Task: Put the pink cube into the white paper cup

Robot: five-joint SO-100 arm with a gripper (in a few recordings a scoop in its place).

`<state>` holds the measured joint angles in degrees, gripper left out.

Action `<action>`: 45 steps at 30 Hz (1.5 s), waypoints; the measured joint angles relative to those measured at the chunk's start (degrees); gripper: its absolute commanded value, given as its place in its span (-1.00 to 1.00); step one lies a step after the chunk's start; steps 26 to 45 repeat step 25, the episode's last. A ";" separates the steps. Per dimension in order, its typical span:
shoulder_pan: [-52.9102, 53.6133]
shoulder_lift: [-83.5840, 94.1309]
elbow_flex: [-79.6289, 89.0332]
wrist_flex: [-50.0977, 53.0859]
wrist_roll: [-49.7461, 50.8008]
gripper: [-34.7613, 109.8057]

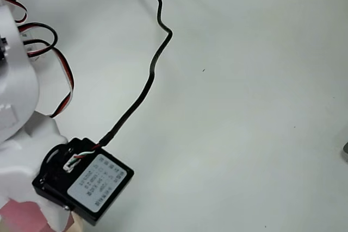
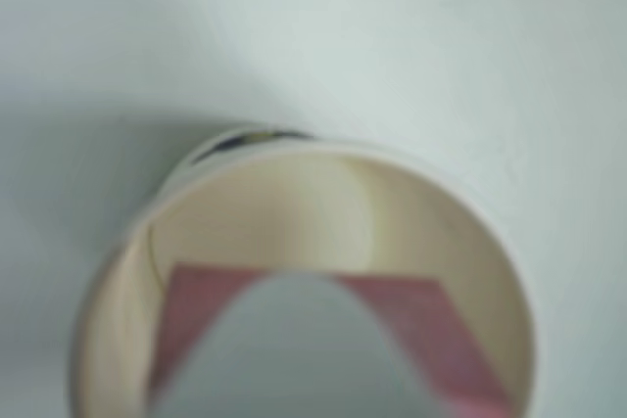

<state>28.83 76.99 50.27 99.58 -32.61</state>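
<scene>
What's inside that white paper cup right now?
In the wrist view, the pink cube shows inside the white paper cup, against its cream wall. A pale, blurred finger of the tool covers the cube's middle, so the cup's bottom, and whether the cube rests there, stay hidden.

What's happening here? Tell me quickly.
The arm is putting a pink cube into a white cup. In the wrist view the cube sits over the cup's mouth, inside the rim, with a pale finger in front of it. Whether the jaws grip it cannot be told.
</scene>
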 measured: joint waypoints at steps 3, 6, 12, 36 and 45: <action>-0.44 0.00 0.00 0.18 0.00 0.08; -0.44 0.00 0.00 0.18 0.00 0.08; -0.44 0.00 0.00 0.18 -0.97 0.12; -2.64 0.00 0.00 0.18 -0.97 0.12; -2.64 0.00 0.00 0.18 -0.97 0.12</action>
